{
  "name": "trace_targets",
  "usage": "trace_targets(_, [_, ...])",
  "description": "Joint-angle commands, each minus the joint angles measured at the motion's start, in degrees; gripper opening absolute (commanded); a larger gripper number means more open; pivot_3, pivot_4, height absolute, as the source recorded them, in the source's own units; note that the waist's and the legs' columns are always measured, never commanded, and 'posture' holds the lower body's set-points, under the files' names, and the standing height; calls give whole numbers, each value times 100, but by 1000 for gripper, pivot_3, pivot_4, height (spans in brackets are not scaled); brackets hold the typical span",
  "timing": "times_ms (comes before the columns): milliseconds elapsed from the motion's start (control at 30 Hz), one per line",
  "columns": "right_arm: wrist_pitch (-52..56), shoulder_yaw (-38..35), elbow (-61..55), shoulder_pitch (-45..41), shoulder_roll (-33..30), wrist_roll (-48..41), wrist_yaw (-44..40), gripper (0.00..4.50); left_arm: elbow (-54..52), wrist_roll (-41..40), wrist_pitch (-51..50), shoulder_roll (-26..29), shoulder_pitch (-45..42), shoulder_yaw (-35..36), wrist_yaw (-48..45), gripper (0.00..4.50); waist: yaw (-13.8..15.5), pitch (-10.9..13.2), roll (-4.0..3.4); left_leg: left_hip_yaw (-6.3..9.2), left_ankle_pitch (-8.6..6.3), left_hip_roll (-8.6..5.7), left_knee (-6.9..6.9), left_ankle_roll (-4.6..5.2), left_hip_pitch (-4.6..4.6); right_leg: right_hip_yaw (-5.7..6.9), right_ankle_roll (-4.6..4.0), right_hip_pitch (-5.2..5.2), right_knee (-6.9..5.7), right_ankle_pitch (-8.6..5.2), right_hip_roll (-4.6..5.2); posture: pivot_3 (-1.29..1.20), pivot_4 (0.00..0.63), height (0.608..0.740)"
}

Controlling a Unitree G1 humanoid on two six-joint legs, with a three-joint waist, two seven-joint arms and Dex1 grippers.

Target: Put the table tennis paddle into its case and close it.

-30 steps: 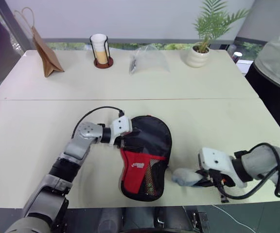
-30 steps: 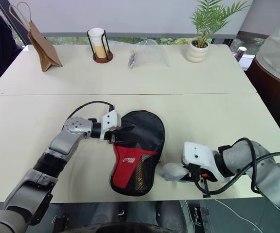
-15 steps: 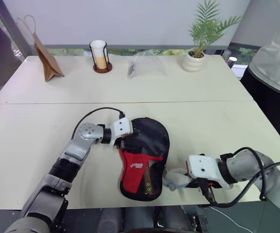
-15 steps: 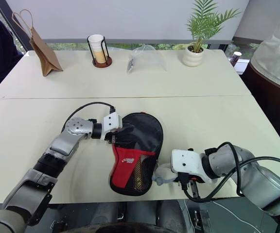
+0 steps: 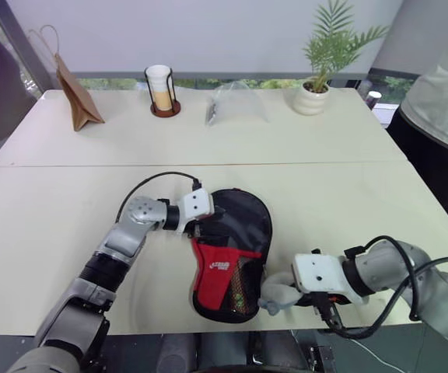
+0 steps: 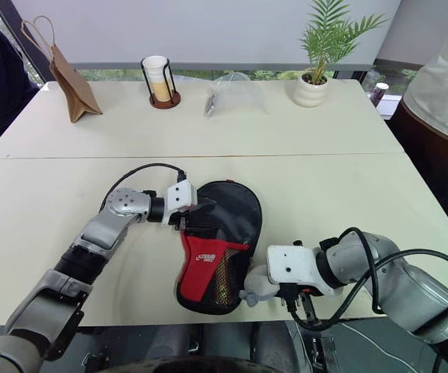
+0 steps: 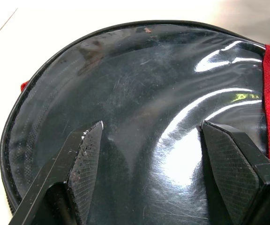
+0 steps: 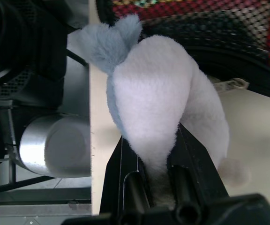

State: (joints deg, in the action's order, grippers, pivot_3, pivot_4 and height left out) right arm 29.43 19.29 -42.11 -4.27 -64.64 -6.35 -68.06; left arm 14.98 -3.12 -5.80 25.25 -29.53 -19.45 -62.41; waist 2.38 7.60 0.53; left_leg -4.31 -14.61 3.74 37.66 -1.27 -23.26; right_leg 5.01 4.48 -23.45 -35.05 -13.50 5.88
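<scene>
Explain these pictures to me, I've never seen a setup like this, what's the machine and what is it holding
It is a humanoid robot with two arms, seen from its own head cameras; the close-ups come from cameras on its wrists. On the cream table lies a black and red paddle case. The left gripper rests open on the case's black top. The right gripper is shut on a grey fluffy pom-pom beside the case. At the far edge stand a paper bag, a cup holder and a potted plant.

A brown paper bag (image 5: 75, 99), cup holder (image 5: 162, 89) and potted plant (image 5: 315, 85) line the table's (image 5: 302, 155) far edge.
</scene>
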Motion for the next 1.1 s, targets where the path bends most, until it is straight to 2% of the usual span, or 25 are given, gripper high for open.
trace_targets(33, [-26, 295, -310, 377, -157, -250, -404, 37, 448, 560, -237, 69, 273, -414, 179, 3457, 10, -1, -1, 0, 0, -2, -1, 0, -1, 0, 2, 0, 2, -1, 2, 0, 150, 740])
trace_targets(333, [-18, 63, -609, 861, -378, -369, -409, 37, 530, 581, -210, 21, 251, -401, 227, 3457, 39, -3, -6, -1, -9, -17, -14, 14, -4, 0, 16, 7, 30, -10, 18, 0, 150, 740])
trace_targets(633, [576, -764, -1279, 1192, -671, -1373, -465, 37, 557, 571, -209, 2, 228, -407, 259, 3457, 143, -11, -16, -5, -32, -28, -42, 56, -11, 3, 11, 21, 89, -8, 14, 0, 150, 740])
trace_targets(767, [1100, -951, -1473, 1204, -502, -2046, -267, 37, 565, 569, -213, -14, 226, -418, 257, 3457, 142, -10, -15, -6, -44, -31, -42, 65, -12, 3, 12, 23, 94, -11, 14, 0, 150, 740])
trace_targets(1000, [1397, -1187, -1138, 831, -349, -2343, -101, 37, 653, 562, -163, -50, 170, -418, 279, 3457, 132, -8, -13, -3, -45, -32, -41, 66, -11, 3, 33, 23, 94, -24, 16, 0, 150, 740])
trace_targets(1100, [1682, -1463, -1295, 1087, -393, -2835, -93, 37, 747, 581, -119, -111, 112, -442, 324, 3457, 141, -8, -13, -3, -45, -31, -40, 66, -11, 3, 33, 24, 94, -23, 16, 0, 150, 740])
